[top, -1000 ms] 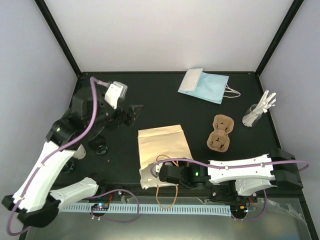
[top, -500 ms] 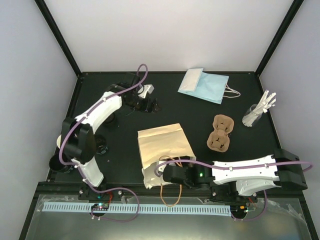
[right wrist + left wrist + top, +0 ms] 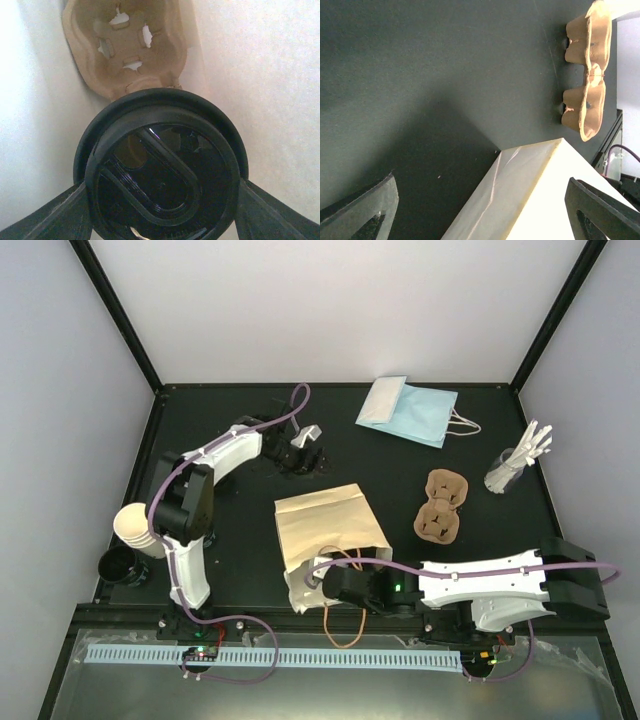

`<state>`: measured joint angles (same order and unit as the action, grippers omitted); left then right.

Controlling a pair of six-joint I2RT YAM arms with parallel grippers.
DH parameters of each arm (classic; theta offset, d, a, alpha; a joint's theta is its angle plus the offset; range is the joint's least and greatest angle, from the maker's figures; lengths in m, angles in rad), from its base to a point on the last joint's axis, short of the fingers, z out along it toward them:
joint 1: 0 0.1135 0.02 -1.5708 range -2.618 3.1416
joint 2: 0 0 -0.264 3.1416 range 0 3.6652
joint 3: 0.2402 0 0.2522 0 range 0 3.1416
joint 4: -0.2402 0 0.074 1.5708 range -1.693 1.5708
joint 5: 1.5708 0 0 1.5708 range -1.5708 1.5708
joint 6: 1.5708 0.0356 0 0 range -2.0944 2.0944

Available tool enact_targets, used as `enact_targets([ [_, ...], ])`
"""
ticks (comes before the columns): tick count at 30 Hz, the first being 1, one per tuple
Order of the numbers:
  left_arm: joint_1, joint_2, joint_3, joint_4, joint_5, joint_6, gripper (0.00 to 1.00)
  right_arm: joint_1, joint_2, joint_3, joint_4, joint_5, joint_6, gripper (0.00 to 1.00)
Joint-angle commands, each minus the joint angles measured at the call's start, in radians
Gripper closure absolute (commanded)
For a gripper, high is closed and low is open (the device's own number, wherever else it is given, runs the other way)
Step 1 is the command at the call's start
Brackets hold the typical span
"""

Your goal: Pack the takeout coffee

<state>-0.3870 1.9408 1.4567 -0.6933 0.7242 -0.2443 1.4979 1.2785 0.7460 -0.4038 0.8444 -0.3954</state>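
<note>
My right gripper (image 3: 163, 192) pinches the lidded coffee cup (image 3: 160, 160) inside the paper bag (image 3: 325, 530), with a cup carrier (image 3: 125, 45) lying deeper in. My left gripper (image 3: 303, 452) hangs spread past the bag's far edge, holding nothing. If I release off a pocket's centre, the cup may tip and spill.

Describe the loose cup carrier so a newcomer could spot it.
Find the tan bag lying mid-table. Just to its right, not touching it, sits the carrier: brown moulded pulp with two wells. The blue bag behind it is flat paper, and the holder of white cutlery to its right is clear.
</note>
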Motion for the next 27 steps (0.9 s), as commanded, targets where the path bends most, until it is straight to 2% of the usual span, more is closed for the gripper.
enact_targets([
  [1,-0.019,0.025,-0.02,0.081,0.06,-0.045,0.07,-0.015,0.012,-0.008,0.034,0.033,0.003,0.46],
  [12,-0.05,0.074,-0.084,0.168,0.126,-0.091,0.1,-0.017,0.034,-0.01,-0.006,0.039,0.102,0.47],
  [27,-0.077,0.155,-0.031,0.119,0.198,-0.041,0.14,-0.039,0.071,-0.037,0.072,0.052,0.088,0.47],
])
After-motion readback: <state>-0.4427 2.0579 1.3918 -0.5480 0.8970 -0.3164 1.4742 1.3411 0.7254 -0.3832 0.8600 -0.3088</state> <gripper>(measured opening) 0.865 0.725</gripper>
